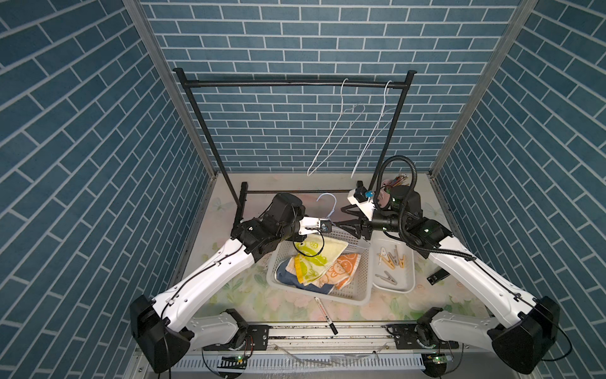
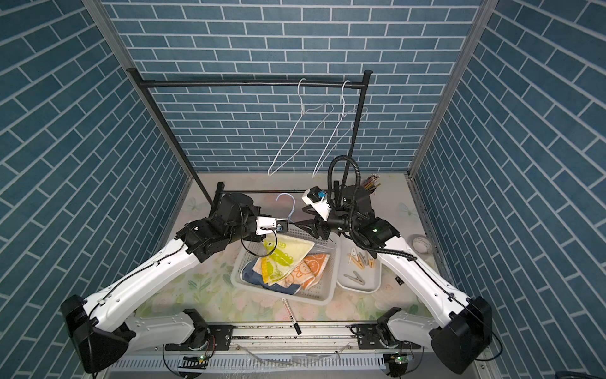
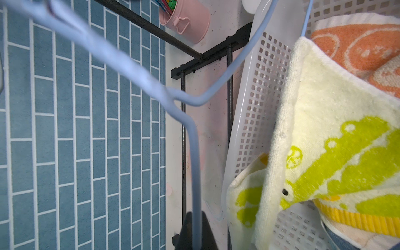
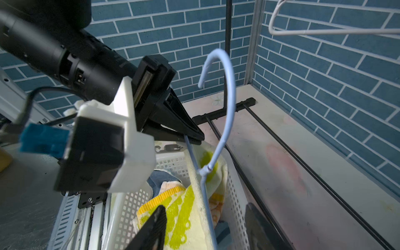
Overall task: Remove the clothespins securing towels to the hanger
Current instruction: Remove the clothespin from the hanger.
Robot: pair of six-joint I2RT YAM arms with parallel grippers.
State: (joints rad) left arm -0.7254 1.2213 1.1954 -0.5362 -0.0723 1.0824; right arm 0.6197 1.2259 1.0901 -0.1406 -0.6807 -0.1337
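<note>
**Left gripper** (image 4: 193,138): its fingers (image 4: 180,123) are pressed together on one shoulder wire of the blue hanger (image 4: 234,97), near the twisted neck. The hook points up. Judged purpose: to hold the hanger steady above the basket (image 1: 363,275), so the other arm has something fixed to work against.

**Right gripper** (image 4: 205,218): its fingers (image 4: 153,227) are spread and hold nothing. One stands on either side of the hanger's other shoulder wire and of the yellow towel (image 1: 331,246) draped from it. Judged a straddle ahead of a pinch (whether on wire or cloth cannot be told).

**Clothespins** (image 1: 392,259): they lie in the small white tray (image 1: 406,279) just beside the basket, in a cluster with one apart. None is visible on the hanger or on any towel. The orange towel (image 1: 344,265) and the blue towel (image 1: 285,275) lie loose in the basket beneath the yellow one.

**Assessment:** pin removal appears complete. The yellow towel seems to hang by its own fold only and is likely to slide off if the hanger tips.
</note>
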